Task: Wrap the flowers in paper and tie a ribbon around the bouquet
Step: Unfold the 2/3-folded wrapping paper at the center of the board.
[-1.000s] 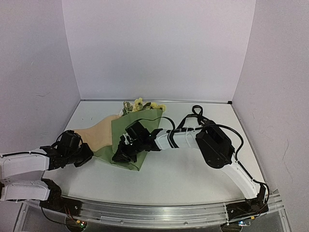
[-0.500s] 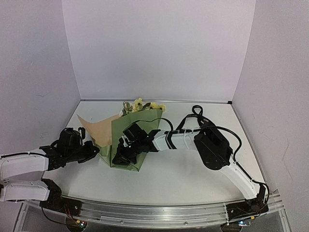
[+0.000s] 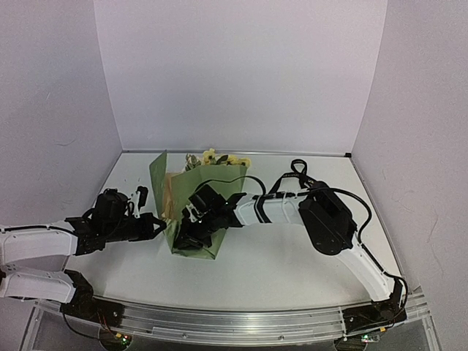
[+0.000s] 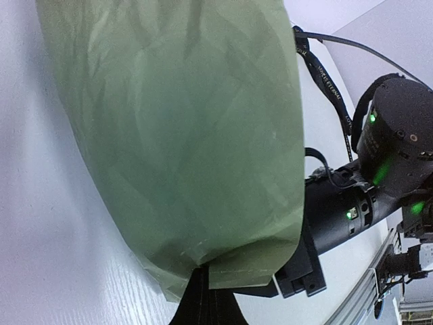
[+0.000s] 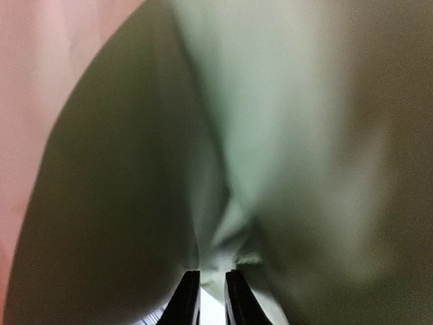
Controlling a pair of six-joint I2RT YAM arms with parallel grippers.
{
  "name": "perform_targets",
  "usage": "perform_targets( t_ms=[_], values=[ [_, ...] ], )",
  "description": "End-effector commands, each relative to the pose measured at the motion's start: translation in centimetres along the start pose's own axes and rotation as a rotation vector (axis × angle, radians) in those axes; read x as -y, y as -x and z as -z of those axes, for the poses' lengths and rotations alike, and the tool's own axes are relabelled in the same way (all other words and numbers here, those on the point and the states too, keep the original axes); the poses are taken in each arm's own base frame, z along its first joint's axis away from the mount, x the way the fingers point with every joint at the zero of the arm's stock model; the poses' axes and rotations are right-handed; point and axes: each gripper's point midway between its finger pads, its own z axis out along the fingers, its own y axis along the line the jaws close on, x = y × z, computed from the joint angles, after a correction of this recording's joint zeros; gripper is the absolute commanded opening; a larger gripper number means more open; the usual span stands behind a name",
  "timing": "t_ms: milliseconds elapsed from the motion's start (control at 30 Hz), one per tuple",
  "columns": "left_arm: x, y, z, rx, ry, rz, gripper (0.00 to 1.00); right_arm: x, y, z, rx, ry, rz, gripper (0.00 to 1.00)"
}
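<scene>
Mid-frame: one paper (image 3: 162, 183), one flowers (image 3: 216, 158) bunch, one ribbon (image 4: 325, 78). Grippers, two: left gripper (image 3: 156, 222) pinching paper edge; right gripper (image 5: 212, 294) slightly parted against paper, grip cannot be told.

Left end effector (image 3: 156, 221) clamped, arm stretched low rightward; right end effector (image 3: 184, 238) nearly closed, arm bent leftward

Overhead looks down from behind — both wrist views seemingly hug the paper (image 4: 169, 135).

the paper (image 3: 159, 179) is showing olive green outside, tan underneath; the flowers (image 3: 212, 156) are showing pale yellow and cream; the black ribbon (image 4: 331, 88) is carrying pale lettering on a white table (image 3: 292, 270).
</scene>
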Motion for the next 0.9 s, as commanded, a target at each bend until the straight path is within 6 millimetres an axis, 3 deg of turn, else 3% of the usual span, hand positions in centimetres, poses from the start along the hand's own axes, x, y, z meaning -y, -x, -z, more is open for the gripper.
perform_targets(
  t_ms=[0,167,267,400,567,867],
  values=[
    [1.8,1.9,0.0,0.038,-0.044,-0.056,0.00,-4.0,0.5,5.8,0.032,0.051,0.094,0.20],
    [2.2,2.0,-0.2,0.031,-0.060,-0.070,0.00,-3.6,0.1,9.8,0.052,0.045,0.088,0.30],
    [2.5,2.0,-0.4,0.023,-0.072,-0.076,0.00,0.2,-0.7,11.5,0.074,-0.040,0.033,0.29],
    [2.9,2.1,-0.5,0.018,-0.089,-0.084,0.00,3.5,-2.2,13.2,0.087,-0.107,0.019,0.25],
    [3.5,2.2,-0.8,0.006,-0.115,-0.098,0.00,5.0,-2.9,12.5,0.076,-0.118,0.003,0.21],
    [5.4,1.4,-1.9,-0.063,-0.192,-0.140,0.00,5.8,-0.6,10.0,0.105,-0.132,-0.037,0.19]
  ],
)
